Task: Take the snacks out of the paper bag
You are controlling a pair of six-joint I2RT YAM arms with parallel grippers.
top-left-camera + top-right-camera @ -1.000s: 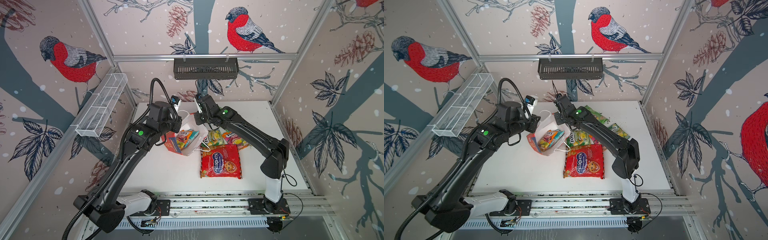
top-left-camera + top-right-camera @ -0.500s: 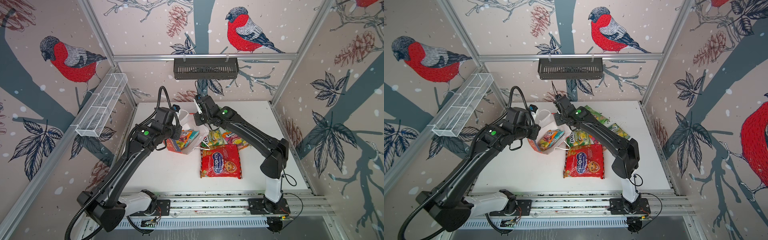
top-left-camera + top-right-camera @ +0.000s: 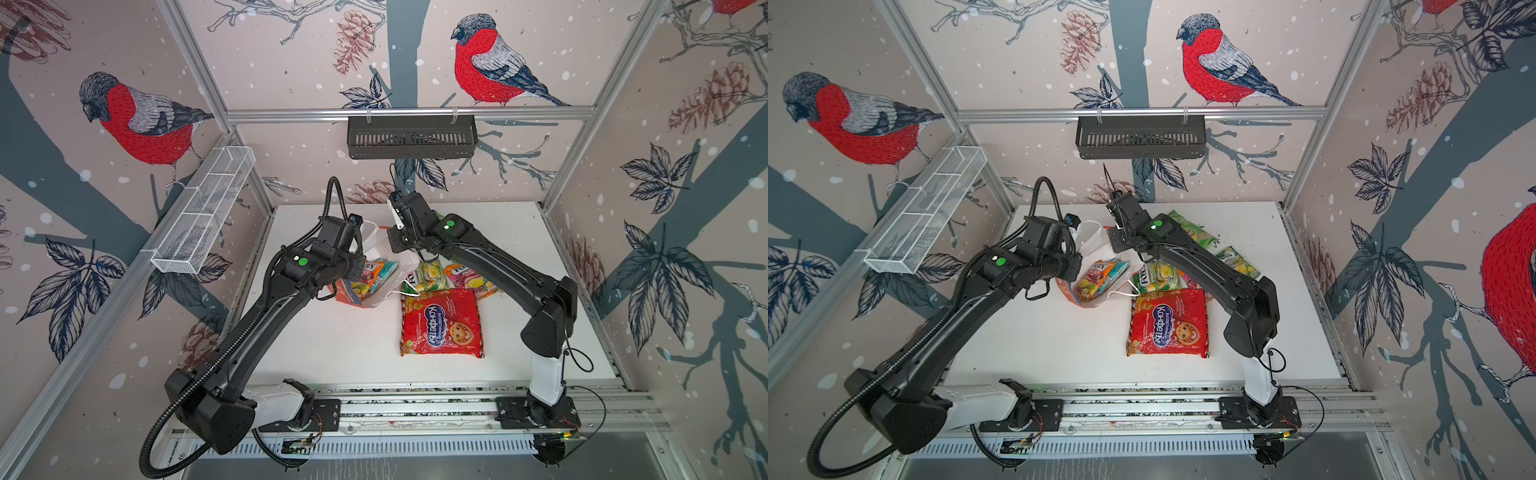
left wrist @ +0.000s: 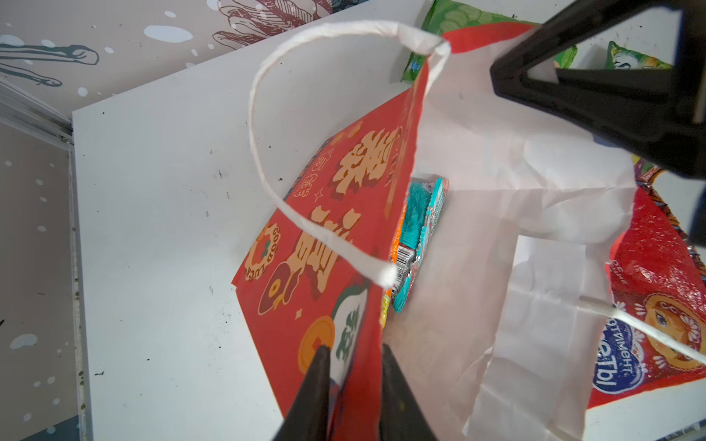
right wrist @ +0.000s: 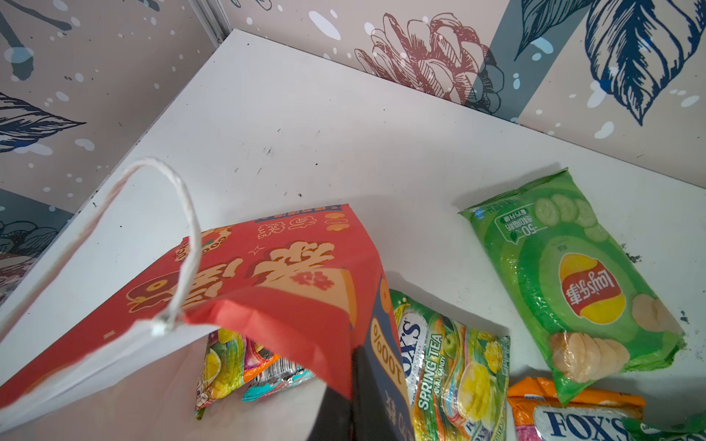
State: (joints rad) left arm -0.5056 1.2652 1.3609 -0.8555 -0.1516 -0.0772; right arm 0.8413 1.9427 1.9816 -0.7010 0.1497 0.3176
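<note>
Paper bag [image 3: 347,293] is tipped open on the bench [image 3: 332,349], a couple of candy packs [image 3: 1096,278] inside, big red packet [image 3: 440,324] out beside it. Right end effector [image 5: 355,401] is clamped on its side wall. Left end effector [image 4: 353,382] straddles the red wall, can't tell if it's pinching.

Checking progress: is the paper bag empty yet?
Not empty. Small candy packs lie inside the paper bag, visible through its open mouth.
</note>
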